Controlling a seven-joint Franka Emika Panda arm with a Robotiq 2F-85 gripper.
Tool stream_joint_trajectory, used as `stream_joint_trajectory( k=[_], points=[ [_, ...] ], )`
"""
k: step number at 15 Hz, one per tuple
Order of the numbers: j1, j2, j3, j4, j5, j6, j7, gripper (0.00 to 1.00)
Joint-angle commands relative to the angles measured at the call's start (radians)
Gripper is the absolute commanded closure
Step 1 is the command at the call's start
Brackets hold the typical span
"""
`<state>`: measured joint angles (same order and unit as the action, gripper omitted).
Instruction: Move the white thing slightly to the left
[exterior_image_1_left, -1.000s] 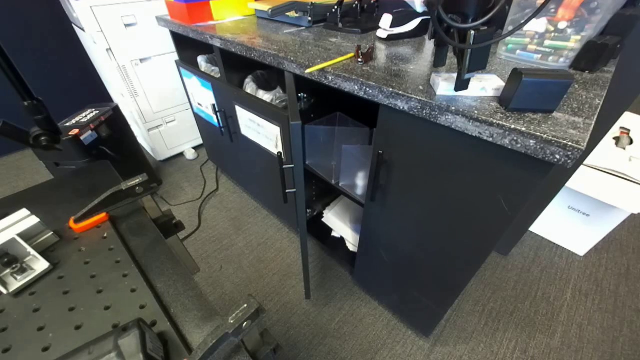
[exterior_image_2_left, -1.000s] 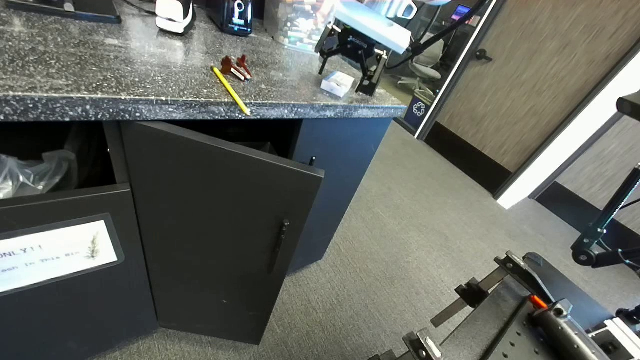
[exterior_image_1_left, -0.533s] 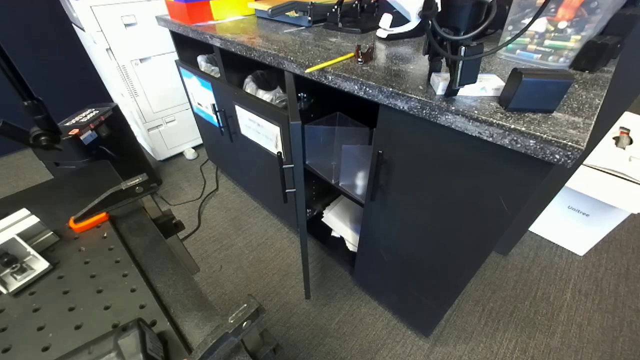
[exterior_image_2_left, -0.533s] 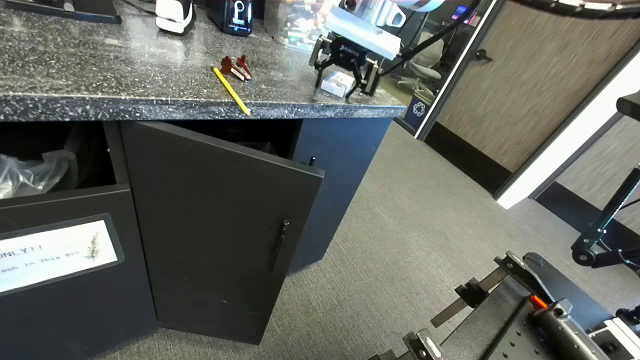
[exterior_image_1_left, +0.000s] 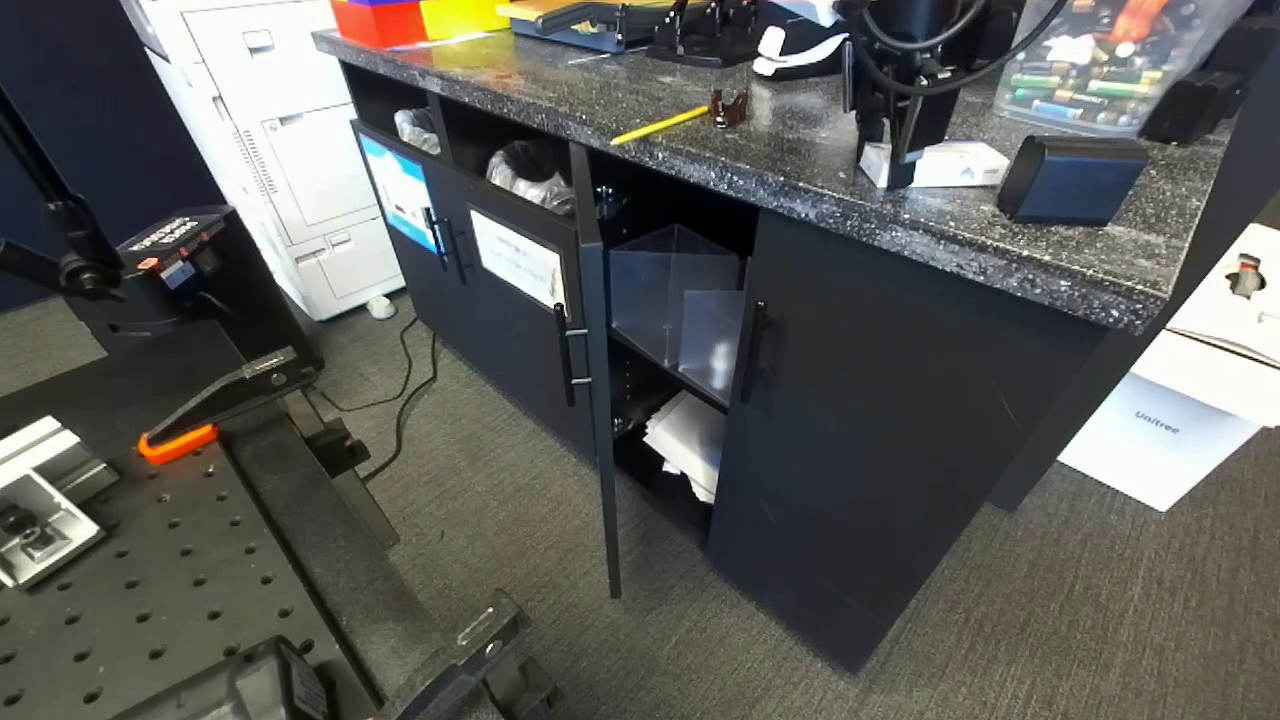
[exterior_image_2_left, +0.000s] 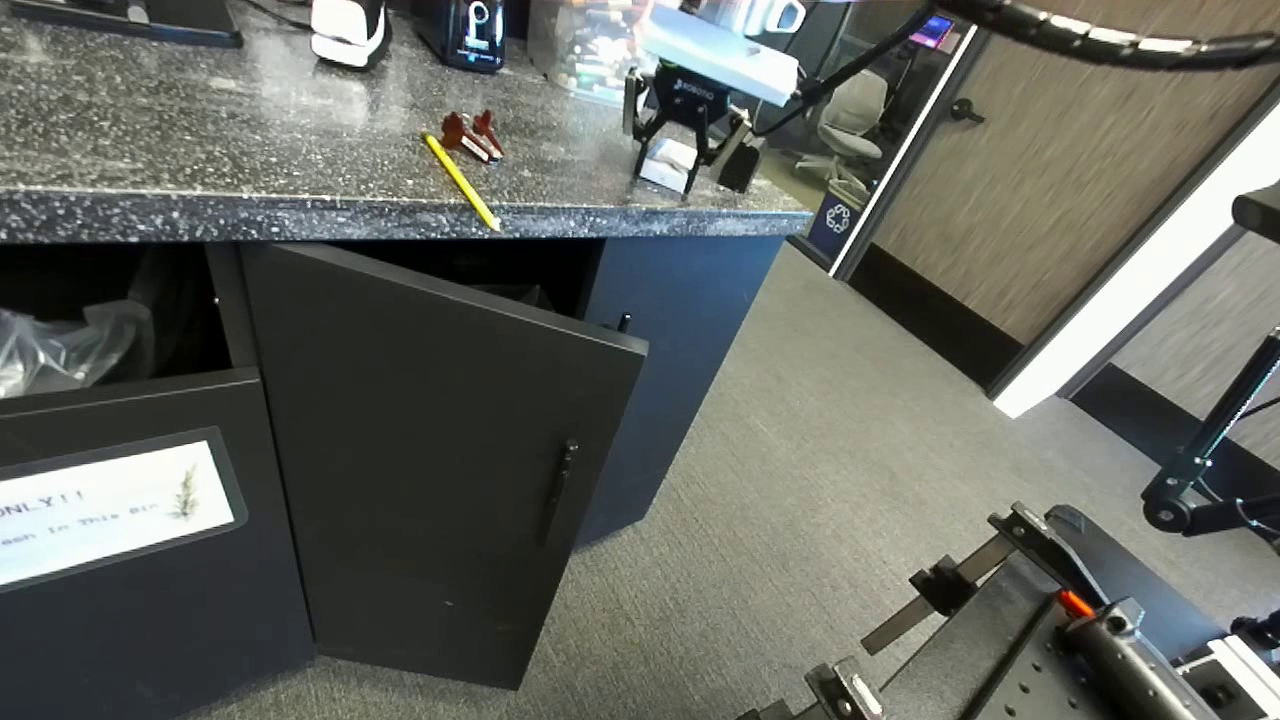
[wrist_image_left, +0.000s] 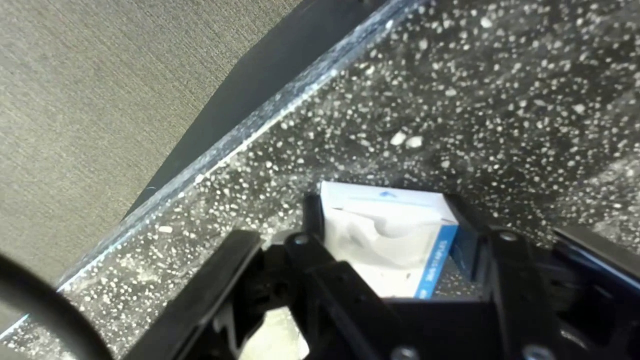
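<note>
The white thing is a small staples box (wrist_image_left: 380, 250) with a blue stripe, lying flat near the counter's front edge. In the wrist view my gripper (wrist_image_left: 387, 217) has its two fingers pressed against opposite sides of this box. Both exterior views show it too: the box (exterior_image_1_left: 960, 165) sits partly behind a dark finger, and from a different angle the box (exterior_image_2_left: 667, 165) appears between the gripper's (exterior_image_2_left: 664, 180) fingers. It seems to rest on the countertop. The near end of the box is hidden under the gripper body in the wrist view.
A black block (exterior_image_1_left: 1075, 180) stands right beside the box. Behind is a clear bin of batteries (exterior_image_1_left: 1085, 75). Farther along the counter (exterior_image_2_left: 300, 150) lie a yellow pencil (exterior_image_2_left: 462, 180) and a brown staple remover (exterior_image_2_left: 470, 135). A cabinet door (exterior_image_2_left: 430, 450) is swung outward below.
My gripper came down over the white box from above it, and its fingers closed in on the sides. The box has shifted very slightly. Pencil and staple remover stay put.
</note>
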<state>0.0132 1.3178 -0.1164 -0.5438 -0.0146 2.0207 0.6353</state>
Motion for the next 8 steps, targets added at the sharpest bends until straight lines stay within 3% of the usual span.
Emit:
stream_joint_trajectory(
  k=[1,8],
  points=[
    [0.047,0.007,-0.024,0.062,-0.048,-0.054,-0.028,0.64],
    [0.140,-0.035,0.004,0.071,-0.080,-0.056,-0.117,0.64]
  ],
)
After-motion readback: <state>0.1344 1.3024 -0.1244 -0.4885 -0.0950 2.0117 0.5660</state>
